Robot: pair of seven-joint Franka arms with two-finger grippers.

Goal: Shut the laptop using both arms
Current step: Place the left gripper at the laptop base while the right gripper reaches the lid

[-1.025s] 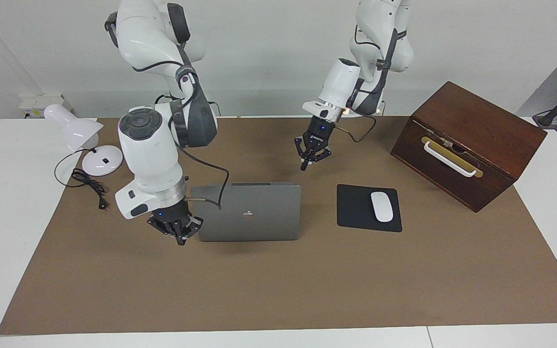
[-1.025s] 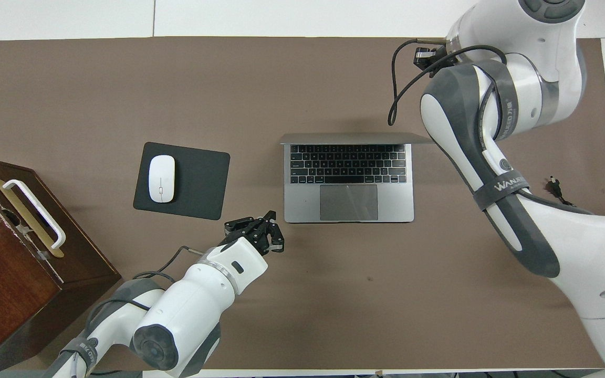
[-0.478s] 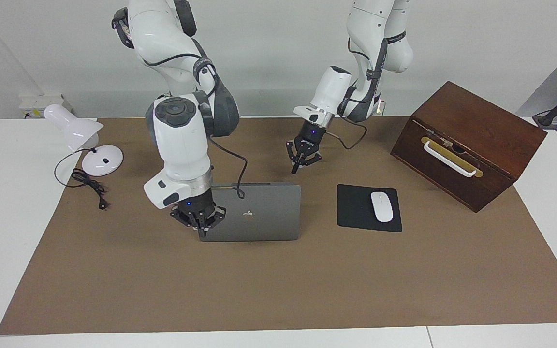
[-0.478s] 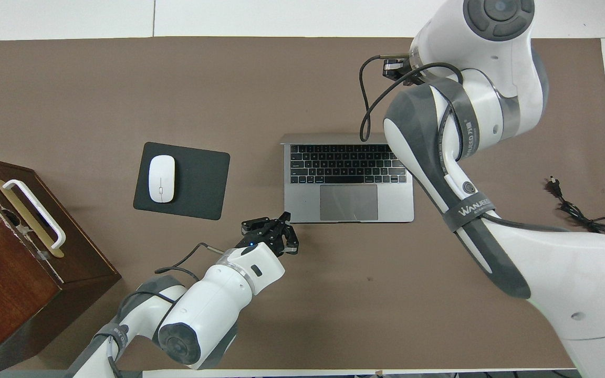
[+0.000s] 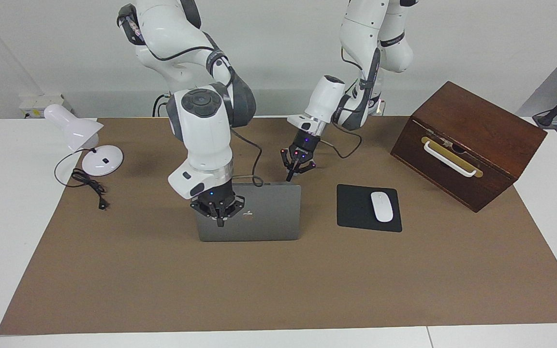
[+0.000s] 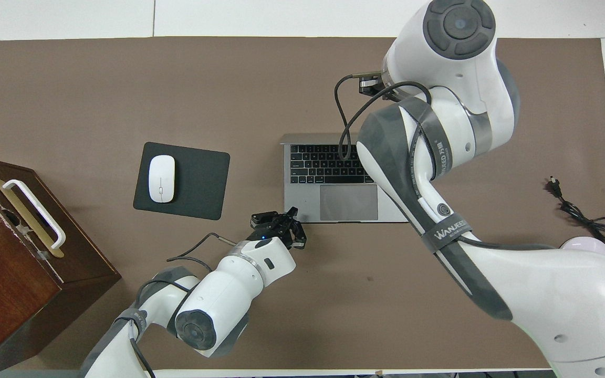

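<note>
Silver-grey laptop (image 5: 259, 212) open, apple logo on lid; "WANJEE" on right arm (image 6: 447, 231); both grippers closed, empty.

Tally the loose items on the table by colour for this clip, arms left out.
Silver-grey: 1, the laptop
Black: 1, the mousepad
White: 2, the mouse and the desk lamp
Brown: 1, the wooden box
Total: 5

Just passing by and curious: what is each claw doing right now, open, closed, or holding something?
Left gripper: closed, holding nothing, at the laptop's corner.
Right gripper: closed, holding nothing, behind the raised lid.
</note>
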